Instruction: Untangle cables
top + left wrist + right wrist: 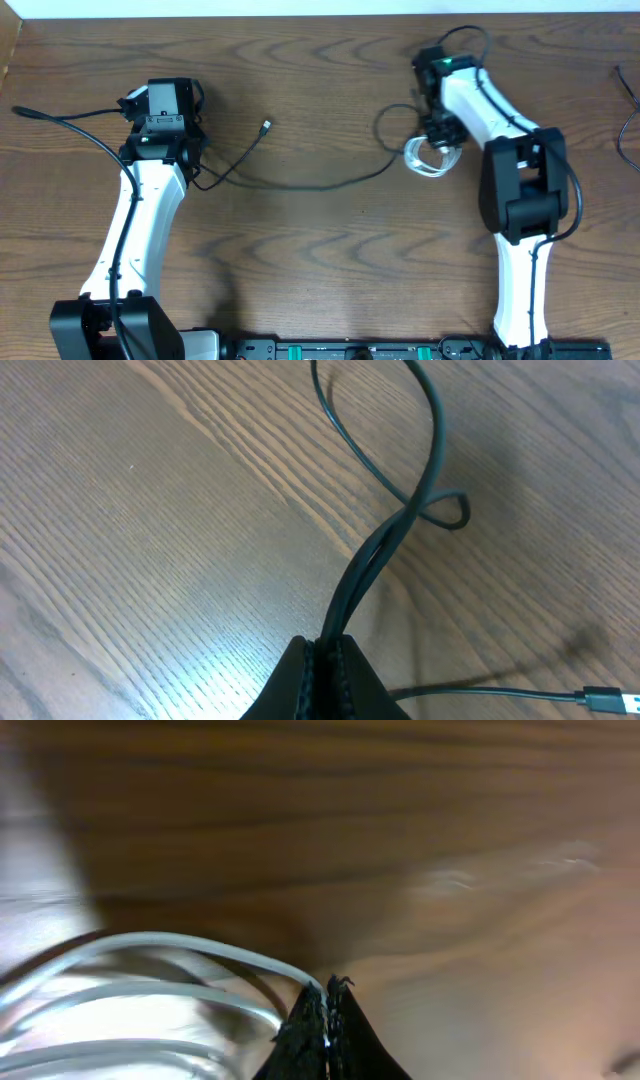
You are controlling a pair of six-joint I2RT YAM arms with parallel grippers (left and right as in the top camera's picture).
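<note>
The left gripper (325, 652) was closed on the black cable (372, 560). Its jaws were pressed together around a doubled stretch that rose from the fingertips and split into a wide loop. A small tight kink sat just beside the point where the two strands parted. In the overhead view this gripper sat at the left of the table (320, 260). One end of the black cable, with its small plug (267, 126), hung loose in the air just right of the gripper. The rest trailed rightward across the middle of the table and curled into a loop near the right arm.

Just past that loop lay the white cable (422, 162), gathered in a small coil of several turns. The right gripper (327, 992) hung directly over it. The right wrist view was blurred, but the jaws looked shut, with one white strand running into the fingertips.

As a judgement, the job looked well along but unfinished. The two cables appeared almost parted, each held by its own arm. Whether the black loop touched or crossed the white coil could not be told from above. What seemed left was to draw the two clear of each other, ease out the black kink and loosen the white coil.
</note>
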